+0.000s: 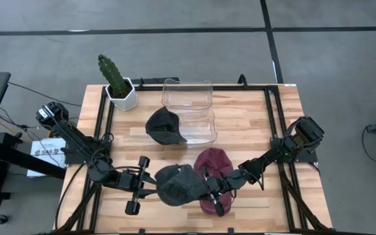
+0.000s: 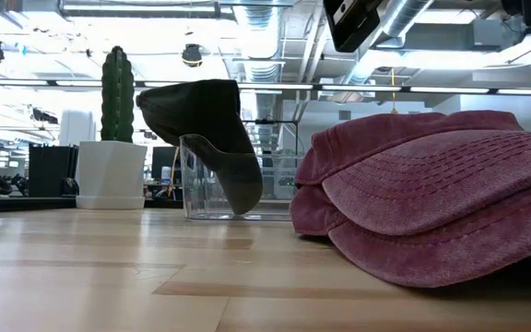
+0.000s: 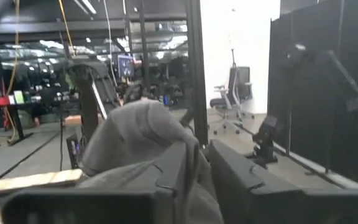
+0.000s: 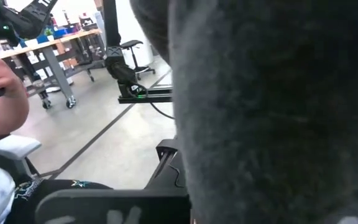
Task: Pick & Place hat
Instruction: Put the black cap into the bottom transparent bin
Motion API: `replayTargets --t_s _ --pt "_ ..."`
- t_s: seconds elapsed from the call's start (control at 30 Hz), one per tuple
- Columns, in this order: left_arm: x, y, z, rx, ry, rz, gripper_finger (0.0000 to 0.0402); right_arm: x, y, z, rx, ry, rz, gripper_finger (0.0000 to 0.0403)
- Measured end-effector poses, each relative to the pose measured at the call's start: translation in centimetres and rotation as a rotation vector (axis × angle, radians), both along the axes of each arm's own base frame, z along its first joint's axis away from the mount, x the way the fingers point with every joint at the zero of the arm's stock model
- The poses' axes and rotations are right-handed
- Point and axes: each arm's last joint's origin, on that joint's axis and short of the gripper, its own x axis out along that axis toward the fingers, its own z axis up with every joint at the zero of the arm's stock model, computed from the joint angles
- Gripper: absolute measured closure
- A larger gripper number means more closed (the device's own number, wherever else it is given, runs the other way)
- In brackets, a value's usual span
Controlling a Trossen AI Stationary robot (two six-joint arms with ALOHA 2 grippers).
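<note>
A dark grey cap (image 1: 180, 185) is up between both grippers near the table's near edge. It does not show in the low view. My left gripper (image 1: 150, 185) is opening on its left side, where the left wrist view shows grey cloth (image 3: 135, 137) rising past the fingers. My right gripper (image 1: 209, 189) is at the cap's right side, and the cap (image 4: 272, 112) fills its wrist view. A maroon cap (image 1: 213, 166) (image 2: 431, 198) lies flat on the table under the right arm. A black cap (image 1: 165, 126) (image 2: 206, 120) hangs over a clear bin's wall. My left gripper is letting go of the grey cap's left edge, its two fingers parting, with cloth (image 3: 192, 177) bunched between them. It comes at the cap roughly level from the table's left side. The cap stands out beyond the fingertips, off the table.
Two clear bins (image 1: 188, 93) (image 1: 201, 127) stand at the table's far middle. A cactus in a white pot (image 1: 117, 85) (image 2: 113, 138) stands at the far left corner. Bare wood lies at the table's far right. A person's hand (image 4: 2, 87) shows in the room beyond.
</note>
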Motion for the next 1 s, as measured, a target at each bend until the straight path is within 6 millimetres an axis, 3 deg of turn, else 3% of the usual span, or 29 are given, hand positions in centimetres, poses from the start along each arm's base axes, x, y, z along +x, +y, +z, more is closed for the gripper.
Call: replayTargets --t_s 0.23,0.57,0.73,1.0 --pt "-0.3 -0.4 -0.8 0.016 0.074 -0.005 0.0272 -1.4 0.9 1.7 -0.024 -0.027 0.062 0.0401" --pt "-1.5 -1.5 -1.1 -0.012 0.113 0.035 0.0270 -6.2 4.6 5.2 -0.175 -0.160 0.060 0.0401" --pt "-0.3 -1.8 -2.6 -0.056 0.155 -0.002 0.0268 -7.3 5.4 5.7 -0.238 -0.219 0.000 0.0401" --pt "2.9 -2.3 -5.6 -0.152 0.104 -0.041 0.0269 -6.9 5.1 5.7 -0.257 -0.226 -0.018 0.0401"
